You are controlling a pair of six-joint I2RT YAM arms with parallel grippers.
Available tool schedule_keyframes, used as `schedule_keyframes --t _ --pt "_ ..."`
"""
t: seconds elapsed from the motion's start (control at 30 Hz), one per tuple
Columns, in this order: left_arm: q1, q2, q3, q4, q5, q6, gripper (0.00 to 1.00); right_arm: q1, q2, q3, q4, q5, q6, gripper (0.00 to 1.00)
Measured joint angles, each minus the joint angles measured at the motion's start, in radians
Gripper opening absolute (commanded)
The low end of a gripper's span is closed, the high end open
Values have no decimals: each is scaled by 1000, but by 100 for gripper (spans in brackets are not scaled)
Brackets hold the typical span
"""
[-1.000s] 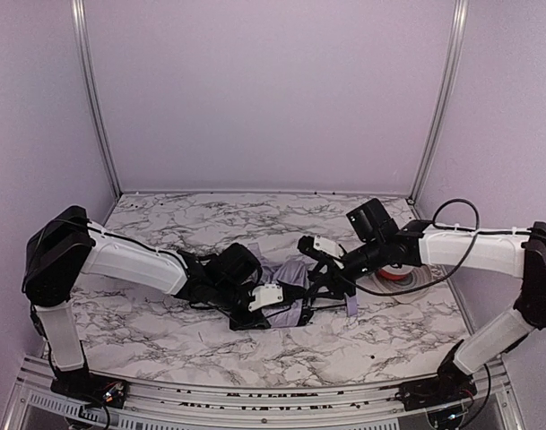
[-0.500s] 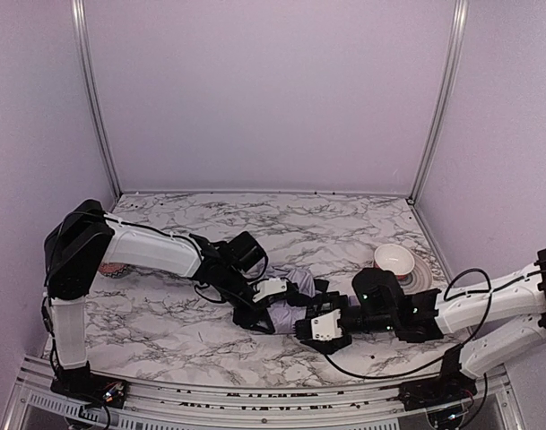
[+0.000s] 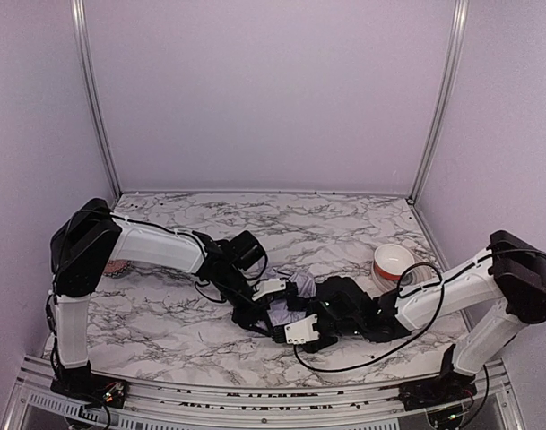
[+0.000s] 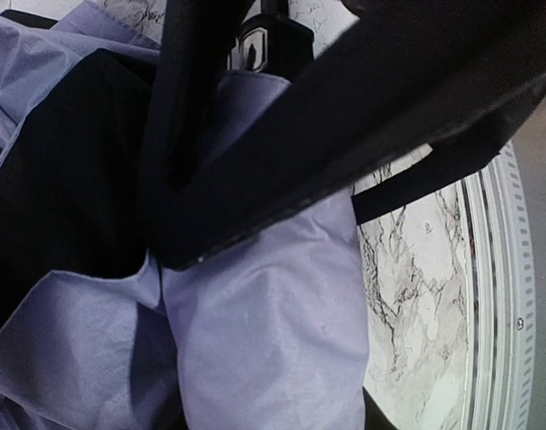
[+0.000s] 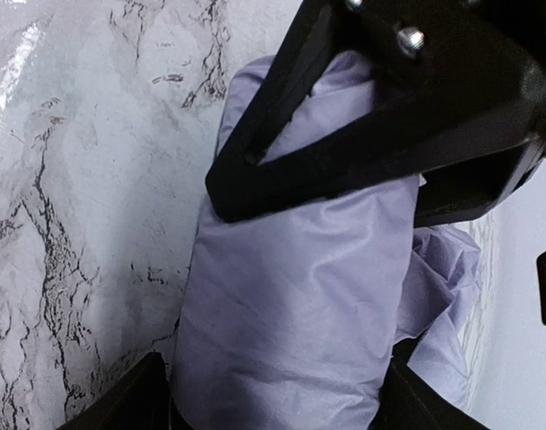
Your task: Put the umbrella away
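Left tool (image 3: 260, 309) clamped on umbrella (image 3: 295, 291), right tool closing around it, arms low, converging

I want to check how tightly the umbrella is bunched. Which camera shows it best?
Right wrist: the umbrella fills the frame as one rolled lavender bundle. Left wrist shows its folds and black lining, partly blocked. Top external shows only a small, mostly hidden patch.

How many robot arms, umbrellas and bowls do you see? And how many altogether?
Arms: 2 (left arm, right arm)
Umbrellas: 1 (umbrella)
Bowls: 1 (bowl)
Total: 4
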Motion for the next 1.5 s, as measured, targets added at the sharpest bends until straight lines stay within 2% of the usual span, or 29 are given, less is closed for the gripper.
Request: schedule_keyframes --t 0.07,0.23,0.37,0.4,0.43,0.53,0.6,0.67,0.77,0.87,1.03,1.17,1.33,1.5 --pt "5 7 6 -6 11 1 17 0 19 13 -8 16 1 73" --pt "14 24 23 -27 36 0 18 3 50 51 -42 42 25 39" --pt "19 28 26 -34 44 1 27 3 68 69 -47 59 65 29" --pt "21 27 26 -35 46 2 41 4 70 72 -50 59 69 27" --pt "22 27 24 -37 49 3 50 4 72 76 -54 60 72 26" --pt "27 18 16 -37 56 -13 68 5 76 84 -71 56 75 23" --pt "34 0 -2 -33 60 -36 86 6 78 84 -75 51 75 21" --pt "38 -44 -52 -2 50 -76 98 6 78 87 -79 46 76 20" --pt "61 -153 -180 73 -36 -130 99 6 78 110 -114 26 90 20" --pt "103 -327 -385 220 -158 -180 99 2 79 133 -157 2 111 19" --pt "114 -712 -738 598 -310 -206 97 -7 113 230 -287 -99 174 21" --pt "84 -908 -884 787 -373 -155 90 -26 172 335 -411 -214 225 22" --pt "-34 -999 -960 864 -440 -58 81 -93 271 472 -551 -405 296 22" --pt "-157 -932 -935 834 -515 36 79 -162 355 574 -663 -584 337 21"
